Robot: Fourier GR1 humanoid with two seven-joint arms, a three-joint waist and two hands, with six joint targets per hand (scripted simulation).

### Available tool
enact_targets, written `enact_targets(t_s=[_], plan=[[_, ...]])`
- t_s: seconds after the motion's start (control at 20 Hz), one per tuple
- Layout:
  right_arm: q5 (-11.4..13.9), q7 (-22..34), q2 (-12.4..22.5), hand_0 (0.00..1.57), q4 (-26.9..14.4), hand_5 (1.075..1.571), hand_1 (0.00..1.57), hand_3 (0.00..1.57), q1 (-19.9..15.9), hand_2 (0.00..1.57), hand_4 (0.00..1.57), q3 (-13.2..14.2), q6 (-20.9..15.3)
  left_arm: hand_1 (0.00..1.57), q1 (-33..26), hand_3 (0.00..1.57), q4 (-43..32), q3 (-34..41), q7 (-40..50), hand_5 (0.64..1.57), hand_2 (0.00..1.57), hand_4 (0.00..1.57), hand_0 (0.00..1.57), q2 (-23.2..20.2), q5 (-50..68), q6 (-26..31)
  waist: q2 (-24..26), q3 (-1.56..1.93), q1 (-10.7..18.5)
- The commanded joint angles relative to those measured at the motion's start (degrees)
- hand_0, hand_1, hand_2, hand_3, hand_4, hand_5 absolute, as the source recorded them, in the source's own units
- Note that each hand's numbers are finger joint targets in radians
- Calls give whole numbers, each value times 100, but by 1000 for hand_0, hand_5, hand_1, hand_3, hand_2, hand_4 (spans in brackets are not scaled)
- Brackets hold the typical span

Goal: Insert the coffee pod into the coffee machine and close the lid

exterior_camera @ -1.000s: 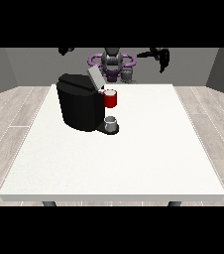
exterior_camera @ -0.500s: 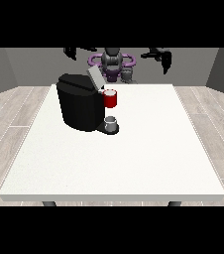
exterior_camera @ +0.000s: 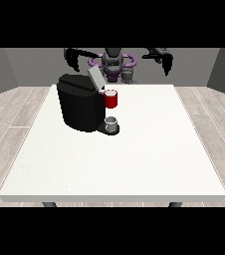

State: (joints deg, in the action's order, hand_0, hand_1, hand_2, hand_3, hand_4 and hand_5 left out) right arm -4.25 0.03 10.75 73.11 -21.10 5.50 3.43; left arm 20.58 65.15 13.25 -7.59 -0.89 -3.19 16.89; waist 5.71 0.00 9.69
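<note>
While the coffee pod (exterior_camera: pixel 111 99) is out of sight, it is likely light and rigid. Its sides are offering the hold; whether either raised hand's fingers are apart cannot be told.

A black, boxy coffee machine (exterior_camera: pixel 80 107) is set upright on the tabletop (exterior_camera: pixel 134 159), nearer its far-left corner than its near edge. Its grey lid (exterior_camera: pixel 95 78) is raised and tilted back at the top. A red part (exterior_camera: pixel 111 99) is seen at the machine's front, on the side facing the tabletop's right edge. Below it, a small grey cup (exterior_camera: pixel 112 123) is placed on the machine's base. The coffee pod cannot be made out
</note>
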Motion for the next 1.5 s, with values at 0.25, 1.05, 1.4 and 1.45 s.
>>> enact_targets(t_s=[0.25, 1.05, 1.4, 1.45], plan=[[102, -368, -206, 0, -331, 1571, 0, 0, -376, 0, 0, -126, 109, 0, -296, 0, 606, 128, 92, 1571, 0, 0, 0, -475, 353, -159, -585, -1, -444], [441, -399, -169, 0, -1279, 1571, 0, 0, -1560, 0, 0, -71, 75, 0, -469, 0, 1379, -245, 354, 1571, 0, 0, 0, -446, 455, -492, -1037, -1, -319], [622, -465, -240, 0, -1565, 1571, 0, 0, -1868, 0, 0, -43, -189, 0, -355, 0, 1611, -286, 652, 1571, 0, 0, 0, -558, 645, -376, -1100, 0, -66], [576, -389, -333, 0, -1285, 1571, 0, 0, -1616, 0, 0, -243, 51, 0, -659, 0, 1240, -169, 64, 1571, 0, 0, 0, -526, 498, -519, -993, -2, -344]])
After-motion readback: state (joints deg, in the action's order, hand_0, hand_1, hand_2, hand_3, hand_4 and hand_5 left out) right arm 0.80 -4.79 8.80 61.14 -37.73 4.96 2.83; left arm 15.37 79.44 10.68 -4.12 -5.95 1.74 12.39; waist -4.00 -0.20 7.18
